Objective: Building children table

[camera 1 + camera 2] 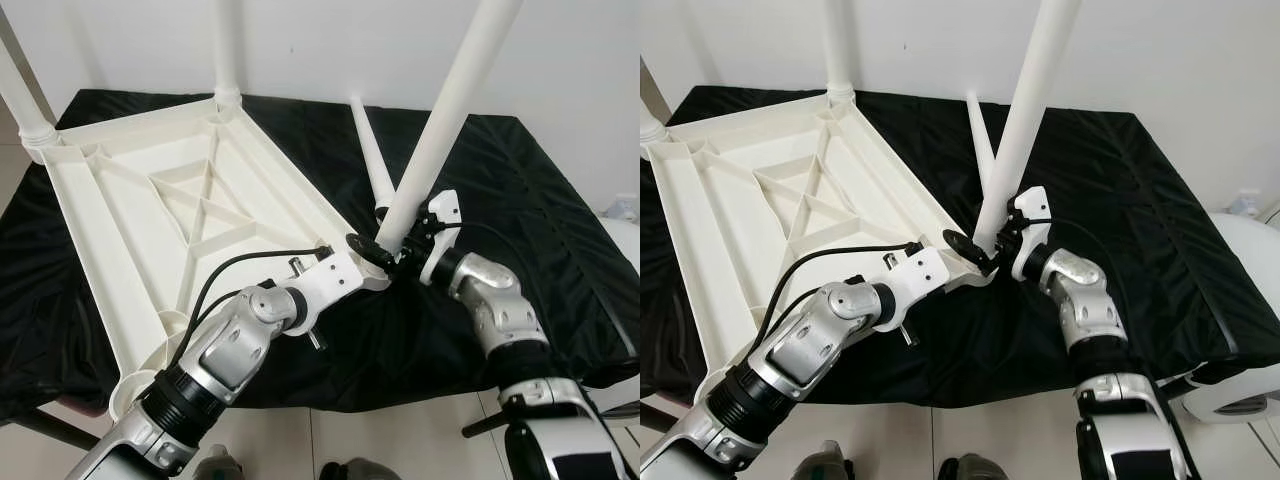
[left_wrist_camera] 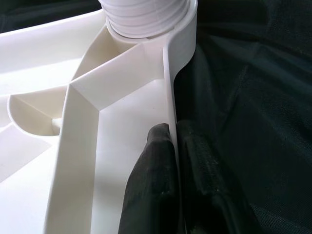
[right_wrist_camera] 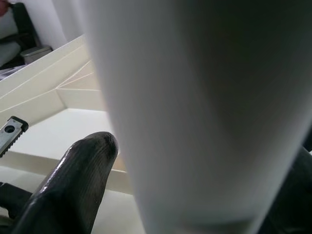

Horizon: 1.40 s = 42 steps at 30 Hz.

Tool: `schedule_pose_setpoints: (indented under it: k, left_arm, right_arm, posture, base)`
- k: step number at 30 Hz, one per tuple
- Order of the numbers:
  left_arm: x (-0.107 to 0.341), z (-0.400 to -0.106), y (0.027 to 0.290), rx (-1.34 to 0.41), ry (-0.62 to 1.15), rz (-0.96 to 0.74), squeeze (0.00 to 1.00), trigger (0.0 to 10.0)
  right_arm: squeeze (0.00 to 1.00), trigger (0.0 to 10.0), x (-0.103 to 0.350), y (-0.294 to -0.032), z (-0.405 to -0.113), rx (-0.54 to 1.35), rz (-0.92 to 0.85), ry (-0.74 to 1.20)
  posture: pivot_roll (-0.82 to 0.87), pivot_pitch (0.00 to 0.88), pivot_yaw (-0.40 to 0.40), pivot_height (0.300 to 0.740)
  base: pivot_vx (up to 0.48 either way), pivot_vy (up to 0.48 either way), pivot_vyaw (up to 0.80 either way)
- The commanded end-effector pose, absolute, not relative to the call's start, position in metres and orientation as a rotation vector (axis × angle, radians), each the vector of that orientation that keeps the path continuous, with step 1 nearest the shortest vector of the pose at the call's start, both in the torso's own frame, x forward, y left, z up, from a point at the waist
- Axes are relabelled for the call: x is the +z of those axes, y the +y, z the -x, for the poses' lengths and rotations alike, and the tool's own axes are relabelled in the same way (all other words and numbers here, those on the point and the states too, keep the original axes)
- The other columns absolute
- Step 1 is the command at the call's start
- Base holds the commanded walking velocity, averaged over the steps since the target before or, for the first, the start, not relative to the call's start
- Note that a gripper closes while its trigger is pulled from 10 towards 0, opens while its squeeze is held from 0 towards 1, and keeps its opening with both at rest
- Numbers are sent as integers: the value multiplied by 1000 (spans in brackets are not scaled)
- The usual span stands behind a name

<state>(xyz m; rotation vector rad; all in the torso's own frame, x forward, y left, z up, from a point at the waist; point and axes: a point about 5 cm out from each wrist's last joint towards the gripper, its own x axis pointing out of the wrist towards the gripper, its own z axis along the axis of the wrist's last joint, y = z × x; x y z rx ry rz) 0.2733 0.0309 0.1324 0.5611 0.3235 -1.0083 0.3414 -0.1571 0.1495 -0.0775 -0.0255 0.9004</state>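
A white plastic tabletop (image 1: 150, 200) lies upside down on a black cloth. My left gripper (image 2: 173, 141) is shut on its rim (image 2: 168, 87) close to the near right corner, one finger inside the wall and one outside. My right gripper (image 1: 402, 250) is shut on a long white table leg (image 1: 450, 110) near its lower end. The leg leans up and to the right, and its ribbed end (image 2: 146, 19) sits at that corner's socket. In the right wrist view the leg (image 3: 195, 97) is pressed against one black finger (image 3: 83, 170).
Two legs stand in the far corners (image 1: 228, 50) (image 1: 20, 100). Another loose leg (image 1: 368, 150) lies on the black cloth (image 1: 520, 200) behind the corner. A white rounded object (image 1: 625, 240) is at the right edge. Tiled floor (image 1: 380, 440) lies below the near edge.
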Motion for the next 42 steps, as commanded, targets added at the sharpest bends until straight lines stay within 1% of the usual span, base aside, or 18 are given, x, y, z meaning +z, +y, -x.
schedule_pose_setpoints:
  k: [1, 2, 4, 5, 7, 8, 10, 11, 12, 17, 18, 20, 21, 26, 27, 34, 39, 42]
  left_arm:
    - [147, -269, 18, -1079, 239, -574, 0, 10000]
    - [147, -270, 19, -1079, 240, -574, 0, 10000]
    - [147, -270, 19, -1078, 241, -573, 0, 10000]
    - [147, -270, 19, -1077, 241, -573, 0, 10000]
    - [147, -270, 19, -1077, 241, -572, 0, 10000]
    - [147, -270, 19, -1077, 242, -572, 0, 10000]
    - [147, -269, 19, -1078, 242, -572, 0, 10000]
    - [147, -269, 19, -1078, 242, -572, 0, 10000]
    - [147, -269, 19, -1077, 242, -571, 0, 10000]
    - [147, -269, 19, -1077, 241, -570, 0, 10000]
    - [147, -269, 18, -1076, 241, -568, 0, 10000]
    - [147, -269, 18, -1076, 241, -567, 0, 10000]
    - [147, -269, 18, -1076, 242, -567, 0, 10000]
    - [146, -268, 18, -1077, 245, -567, 0, 10000]
    - [145, -268, 18, -1078, 246, -565, 0, 10000]
    - [145, -267, 18, -1077, 247, -562, 0, 10000]
    - [145, -266, 18, -1076, 249, -557, 0, 10000]
    - [144, -266, 18, -1077, 249, -556, 0, 10000]
  right_arm:
    - [0, 10000, 150, -164, -345, 897, 94, -23]
    - [0, 8314, 150, -168, -347, 890, 108, -17]
    - [0, 8314, 150, -171, -349, 885, 122, -8]
    - [0, 5490, 150, -172, -349, 886, 126, -4]
    - [0, 5490, 150, -173, -349, 888, 128, -2]
    - [0, 3686, 149, -174, -349, 890, 136, 3]
    - [0, 3529, 148, -175, -349, 892, 141, 7]
    - [0, 1961, 147, -176, -349, 897, 145, 11]
    - [0, 0, 147, -176, -349, 903, 141, 15]
    - [0, 0, 145, -176, -349, 923, 133, 13]
    - [0, 5451, 144, -175, -349, 916, 133, 10]
    - [0, 5451, 143, -174, -349, 908, 133, 5]
    - [0, 10000, 143, -173, -349, 898, 130, -1]
    - [0, 10000, 144, -170, -348, 879, 109, -16]
    - [0, 10000, 146, -167, -348, 836, 95, -47]
    - [0, 10000, 149, -162, -348, 757, 90, -83]
    - [0, 10000, 155, -145, -344, 649, 72, -117]
    - [0, 10000, 156, -140, -343, 632, 64, -122]
  posture:
    - [53, 0, -78, 740]
    - [53, 0, -78, 740]
    - [53, 0, -78, 740]
    - [53, 0, -78, 740]
    - [53, 0, -78, 740]
    - [53, 0, -78, 740]
    - [52, 0, -79, 740]
    - [51, 0, -79, 740]
    - [51, 0, -80, 740]
    - [49, 0, -81, 740]
    - [49, 0, -81, 740]
    - [49, 0, -81, 740]
    - [48, 0, -81, 740]
    - [47, 0, -81, 740]
    - [45, 0, -83, 740]
    - [44, 0, -86, 740]
    - [42, 0, -89, 740]
    - [42, 0, -89, 740]
  base:
    - [0, 0, 0]
    - [0, 0, 0]
    - [0, 0, 0]
    - [0, 0, 0]
    - [0, 0, 0]
    - [0, 0, 0]
    - [0, 0, 0]
    - [0, 0, 0]
    - [0, 0, 0]
    - [0, 0, 0]
    - [0, 0, 0]
    - [0, 0, 0]
    - [0, 0, 0]
    - [0, 0, 0]
    - [0, 0, 0]
    - [0, 0, 0]
    - [0, 0, 0]
    - [0, 0, 0]
